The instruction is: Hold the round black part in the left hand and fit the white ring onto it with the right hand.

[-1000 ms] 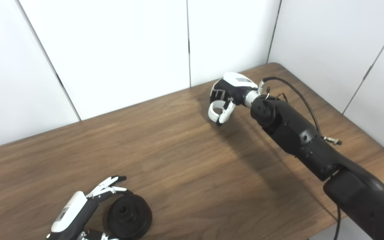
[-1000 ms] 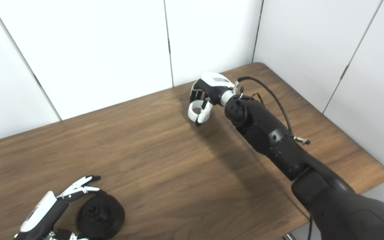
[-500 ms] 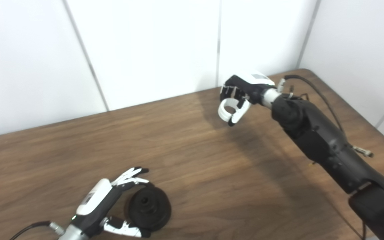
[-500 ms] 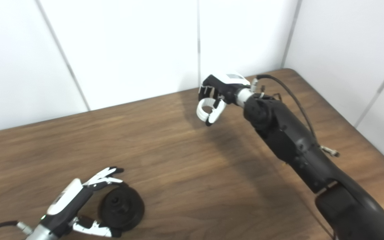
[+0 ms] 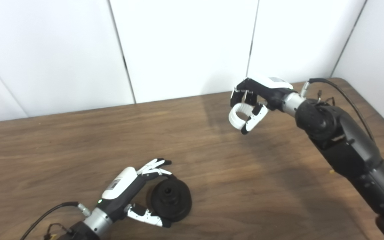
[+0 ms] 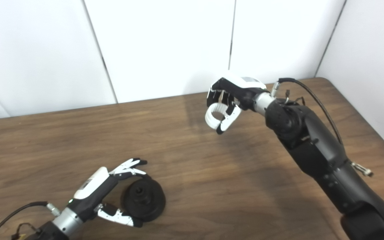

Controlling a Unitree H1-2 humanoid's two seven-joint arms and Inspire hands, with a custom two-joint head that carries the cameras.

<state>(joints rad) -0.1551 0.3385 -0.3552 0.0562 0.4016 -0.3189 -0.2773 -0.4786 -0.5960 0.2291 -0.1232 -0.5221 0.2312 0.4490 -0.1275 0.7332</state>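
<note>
White ring [image 5: 239, 115] is pinched in my right hand [image 5: 257, 100] at 2 o'clock, while my spread left hand [image 5: 130, 190] cups the round black part [image 5: 171, 199] on the worktop [image 5: 78, 146] at 7 o'clock; next I must fit the ring onto it.

Wooden table [image 5: 78, 140] bears a round black part [image 5: 171, 200].

Bright, even light from above; the white wall panels [image 5: 185, 46] look nearly washed out. The right arm [image 5: 342, 146] casts a soft, broad shadow across the wooden table [image 5: 78, 140]. Both views are slightly soft, without glare
</note>
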